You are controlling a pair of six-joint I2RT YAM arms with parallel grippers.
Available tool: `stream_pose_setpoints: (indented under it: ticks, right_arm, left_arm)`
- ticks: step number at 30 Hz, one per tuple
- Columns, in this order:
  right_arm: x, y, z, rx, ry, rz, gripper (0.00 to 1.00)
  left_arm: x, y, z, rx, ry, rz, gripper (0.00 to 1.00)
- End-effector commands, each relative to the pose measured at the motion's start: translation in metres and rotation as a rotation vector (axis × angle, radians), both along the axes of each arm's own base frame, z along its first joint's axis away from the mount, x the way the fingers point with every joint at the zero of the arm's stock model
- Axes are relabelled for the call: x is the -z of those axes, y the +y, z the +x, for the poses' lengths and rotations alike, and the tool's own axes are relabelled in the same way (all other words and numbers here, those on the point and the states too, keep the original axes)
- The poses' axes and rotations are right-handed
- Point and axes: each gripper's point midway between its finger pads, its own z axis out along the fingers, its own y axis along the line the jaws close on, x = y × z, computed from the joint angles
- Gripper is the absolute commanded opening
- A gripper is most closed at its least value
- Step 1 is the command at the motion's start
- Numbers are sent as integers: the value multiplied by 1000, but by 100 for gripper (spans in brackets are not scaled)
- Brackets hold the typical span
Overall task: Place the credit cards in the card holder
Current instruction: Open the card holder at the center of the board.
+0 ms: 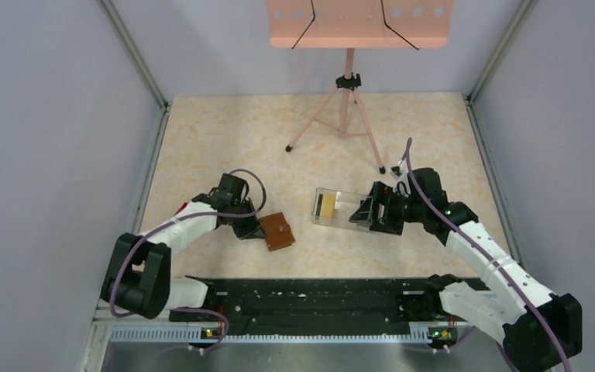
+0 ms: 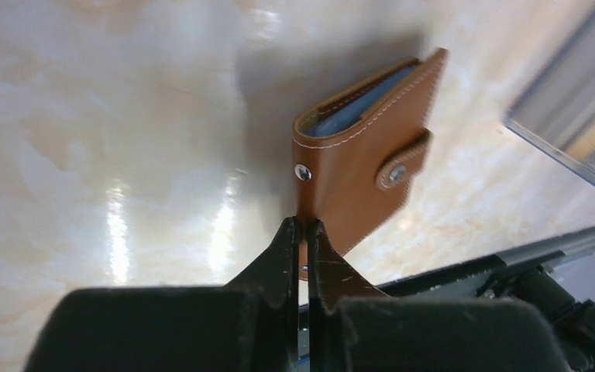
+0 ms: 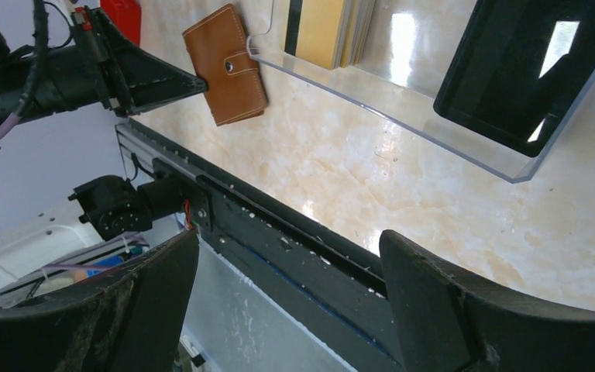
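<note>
The card holder (image 1: 277,231), a brown leather wallet with a snap tab, lies left of centre on the table. It is partly open, and pale blue lining shows along its edge (image 2: 364,155). My left gripper (image 2: 303,225) is shut on a thin leather edge at the middle of the wallet's left side. The credit cards (image 3: 321,31), yellow-gold with a dark one beside them, stand in the left end of a clear plastic tray (image 1: 341,209). My right gripper (image 1: 368,211) hovers open at the tray's right end, with nothing between its fingers (image 3: 434,287).
A pink tripod (image 1: 346,116) carrying a peach board stands at the back centre. A black rail (image 3: 279,225) runs along the table's near edge. Grey walls close in both sides. A dark flat shape (image 3: 511,70) shows through the tray's wall.
</note>
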Motion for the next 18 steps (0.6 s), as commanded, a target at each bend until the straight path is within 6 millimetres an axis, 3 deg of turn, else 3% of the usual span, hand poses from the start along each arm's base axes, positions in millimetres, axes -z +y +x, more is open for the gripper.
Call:
stream_pose_setpoints:
  ticks: [1, 10, 18]
  right_arm:
    - [-14, 15, 2, -40, -42, 49, 87]
    - [-17, 59, -11, -129, -37, 132, 87]
    - [-29, 96, -13, -196, -67, 256, 88]
  left_arm:
    - [-45, -23, 8, 72, -159, -123, 0]
    - [-96, -45, -18, 169, -284, -309, 0]
    - [-159, -74, -40, 323, -419, -518, 0]
